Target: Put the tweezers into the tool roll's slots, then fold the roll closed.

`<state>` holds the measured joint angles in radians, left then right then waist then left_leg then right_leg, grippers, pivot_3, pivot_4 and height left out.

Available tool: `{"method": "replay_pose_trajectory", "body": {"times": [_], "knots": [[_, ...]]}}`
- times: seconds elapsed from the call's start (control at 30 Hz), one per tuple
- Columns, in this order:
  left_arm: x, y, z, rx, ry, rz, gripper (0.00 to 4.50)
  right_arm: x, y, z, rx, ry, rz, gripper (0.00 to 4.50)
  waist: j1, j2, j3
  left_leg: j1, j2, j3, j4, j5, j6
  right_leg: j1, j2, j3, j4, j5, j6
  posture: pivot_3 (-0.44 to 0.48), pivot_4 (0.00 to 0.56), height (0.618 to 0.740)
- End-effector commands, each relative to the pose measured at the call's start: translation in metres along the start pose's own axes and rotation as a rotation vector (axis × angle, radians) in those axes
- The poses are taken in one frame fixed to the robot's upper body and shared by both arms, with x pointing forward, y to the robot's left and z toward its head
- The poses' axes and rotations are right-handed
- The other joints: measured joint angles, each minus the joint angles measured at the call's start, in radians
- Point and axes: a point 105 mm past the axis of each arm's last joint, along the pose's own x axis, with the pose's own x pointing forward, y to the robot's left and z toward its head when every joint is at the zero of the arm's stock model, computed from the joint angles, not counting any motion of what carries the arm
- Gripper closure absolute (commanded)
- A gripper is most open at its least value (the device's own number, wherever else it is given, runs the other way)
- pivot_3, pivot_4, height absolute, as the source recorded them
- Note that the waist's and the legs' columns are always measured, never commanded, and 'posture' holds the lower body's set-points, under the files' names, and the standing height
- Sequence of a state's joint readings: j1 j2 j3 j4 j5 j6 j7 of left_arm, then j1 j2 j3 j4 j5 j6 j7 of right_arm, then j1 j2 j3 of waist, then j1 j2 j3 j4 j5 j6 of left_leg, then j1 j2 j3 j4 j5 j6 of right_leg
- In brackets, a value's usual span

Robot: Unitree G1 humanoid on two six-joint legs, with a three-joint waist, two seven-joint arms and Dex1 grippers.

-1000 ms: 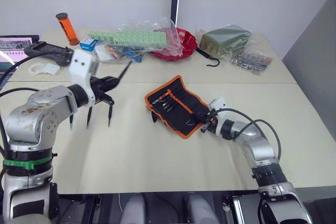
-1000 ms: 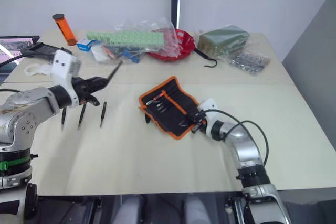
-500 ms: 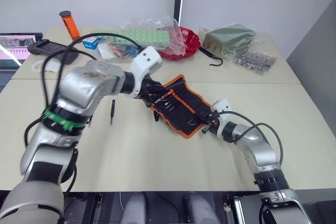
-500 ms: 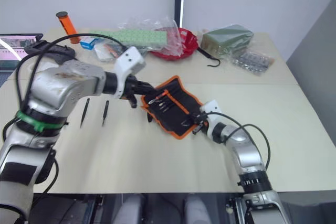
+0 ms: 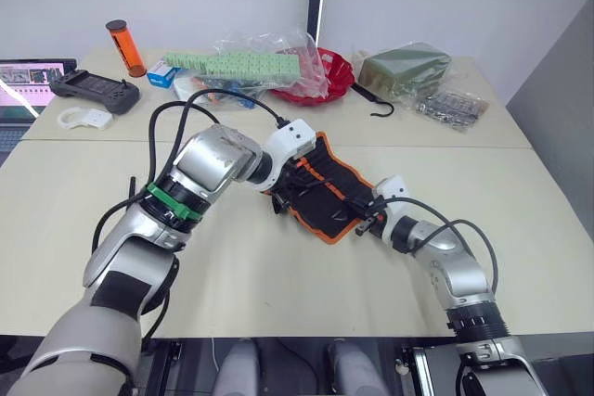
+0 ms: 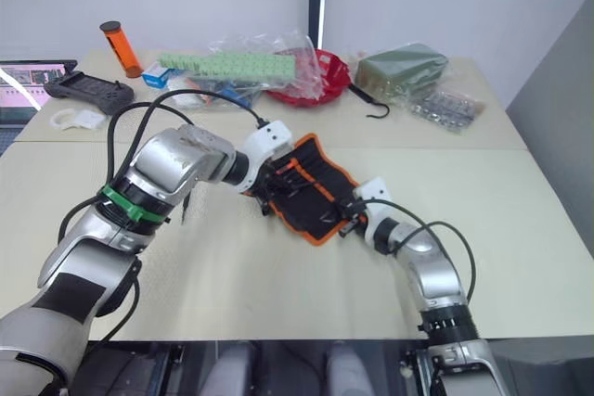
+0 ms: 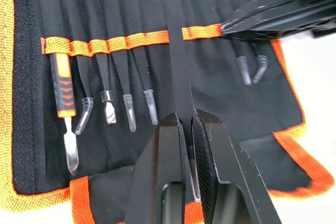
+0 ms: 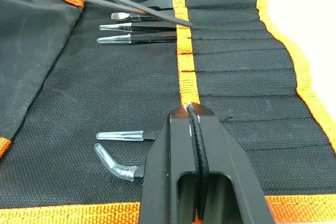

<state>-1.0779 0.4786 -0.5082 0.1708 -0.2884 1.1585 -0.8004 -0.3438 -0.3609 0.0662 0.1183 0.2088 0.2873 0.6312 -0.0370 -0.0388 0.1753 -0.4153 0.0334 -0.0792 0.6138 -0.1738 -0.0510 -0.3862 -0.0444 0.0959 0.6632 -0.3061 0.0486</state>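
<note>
Left hand slides tweezer into tool roll (right hand pinning band)

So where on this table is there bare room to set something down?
The near strip of table in front of the tool roll is bare, as is the stretch right of the right pincer. The back edge is crowded: red bowl, bags, orange bottle.

The tool roll is coarse black woven cloth, matt, with rough orange webbing binding. A tweezer in the left gripper is smooth, dull black metal; stowed tools carry clear glossy plastic tip caps. Both grippers' fingers look like hard, semi-gloss black plastic. The surface is matt cream.
</note>
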Motion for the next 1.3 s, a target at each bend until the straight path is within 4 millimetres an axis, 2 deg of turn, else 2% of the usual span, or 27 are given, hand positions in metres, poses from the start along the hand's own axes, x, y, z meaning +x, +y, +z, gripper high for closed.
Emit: {"method": "replay_pose_trajectory", "body": {"times": [0.03,0.37,0.6,0.77,1.17,1.3], "knots": [[-0.001,0.000,-0.001,0.029,0.000,0.023,4.49,-0.006,-0.008,-0.019,0.020,0.073,-0.047,4.50,0.000,0.000,0.000,0.000,0.000,0.000,0.000,0.000,0.000,0.000,0.000,0.000,0.000,0.000,0.000,0.000,0.150,0.740],[-0.002,0.003,-0.011,0.024,0.014,0.040,4.49,-0.005,-0.007,-0.019,0.017,0.078,-0.038,4.50,0.000,0.000,0.000,0.000,0.000,0.000,0.000,0.000,0.000,0.000,0.000,0.000,0.000,0.000,0.000,0.000,0.150,0.740],[-0.001,-0.002,-0.013,0.040,0.030,-0.002,4.49,-0.002,-0.007,-0.016,0.013,0.078,-0.030,4.50,0.000,0.000,0.000,0.000,0.000,0.000,0.001,0.000,0.000,0.000,0.000,0.000,0.001,0.000,0.000,0.000,0.150,0.740],[0.003,0.001,-0.011,0.040,0.022,0.002,4.49,-0.003,-0.001,-0.020,0.008,0.095,0.000,4.50,0.000,0.000,0.000,0.000,0.000,0.000,0.001,0.000,0.000,0.000,0.000,0.000,0.001,0.000,0.000,0.000,0.150,0.740],[0.004,0.002,0.006,0.022,-0.012,0.007,4.49,-0.001,-0.002,-0.019,0.006,0.090,-0.004,4.50,0.000,0.000,0.000,0.000,0.000,0.000,0.001,0.000,0.000,0.000,0.000,0.000,0.001,0.000,0.000,0.000,0.150,0.740],[0.000,-0.005,0.006,0.024,0.017,-0.045,4.49,-0.001,-0.002,-0.019,0.009,0.088,-0.005,4.50,-0.003,0.000,0.000,0.000,0.000,0.000,0.001,0.000,0.000,0.000,0.000,0.000,0.002,0.000,0.000,0.000,0.150,0.740]]}}
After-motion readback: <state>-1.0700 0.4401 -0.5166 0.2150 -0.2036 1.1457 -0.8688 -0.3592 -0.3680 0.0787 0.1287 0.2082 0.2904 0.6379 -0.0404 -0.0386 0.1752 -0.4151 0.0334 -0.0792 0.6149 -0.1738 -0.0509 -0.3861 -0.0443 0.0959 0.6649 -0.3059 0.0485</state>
